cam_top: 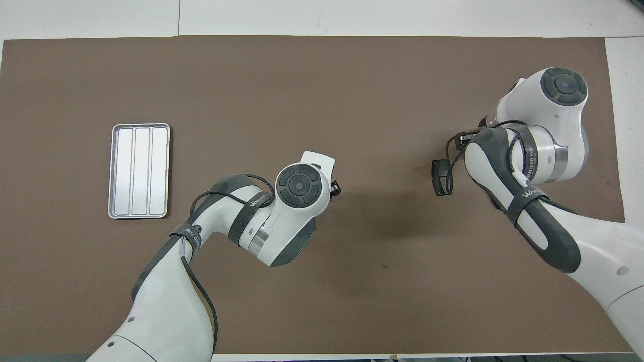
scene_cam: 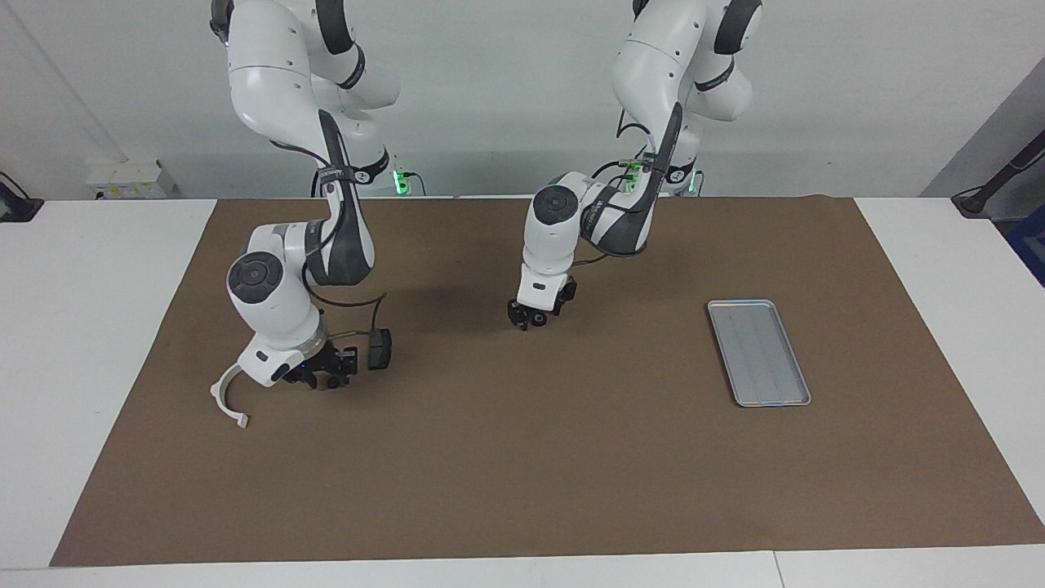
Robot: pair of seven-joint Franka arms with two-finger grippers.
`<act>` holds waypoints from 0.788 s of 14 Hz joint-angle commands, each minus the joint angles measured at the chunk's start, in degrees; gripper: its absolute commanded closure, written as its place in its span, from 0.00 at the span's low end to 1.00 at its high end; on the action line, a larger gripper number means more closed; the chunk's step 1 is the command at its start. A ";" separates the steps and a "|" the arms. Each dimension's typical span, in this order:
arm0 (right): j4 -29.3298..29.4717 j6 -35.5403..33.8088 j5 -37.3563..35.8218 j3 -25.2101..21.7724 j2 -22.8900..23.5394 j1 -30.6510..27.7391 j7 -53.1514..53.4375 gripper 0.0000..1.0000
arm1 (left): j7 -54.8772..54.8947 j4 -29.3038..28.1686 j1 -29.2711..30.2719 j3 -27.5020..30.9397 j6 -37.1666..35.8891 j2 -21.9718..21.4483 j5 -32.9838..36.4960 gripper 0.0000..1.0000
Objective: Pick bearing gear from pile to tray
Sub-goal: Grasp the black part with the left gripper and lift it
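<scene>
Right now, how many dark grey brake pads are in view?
1. The dark grey brake pad sits beside the right end effector, toward the right arm's end of the table. Others may be hidden under that arm.

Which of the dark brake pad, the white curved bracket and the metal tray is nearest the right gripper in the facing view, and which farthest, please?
Measured from the right gripper, low over the mat at the right arm's end:
1. Brake pad, right beside the gripper.
2. White curved bracket, also close, nearer the table's end.
3. Tray, by far the farthest, at the left arm's end.
</scene>
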 commanded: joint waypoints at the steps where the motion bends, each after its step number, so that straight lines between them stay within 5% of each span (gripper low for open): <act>1: -0.33 1.35 -1.02 0.33 0.14 -0.17 1.48 0.37 | -1.05 -2.65 -0.54 0.52 1.39 -1.81 0.68 0.43; 7: -0.41 1.97 -1.02 0.33 0.49 -0.17 1.21 0.41 | -0.43 -4.06 -0.89 0.52 1.65 -2.33 0.85 0.93; 11: -0.77 2.14 -1.02 0.33 0.84 -0.26 0.95 0.41 | 0.00 -2.66 -0.10 1.05 -2.81 -2.42 1.73 0.96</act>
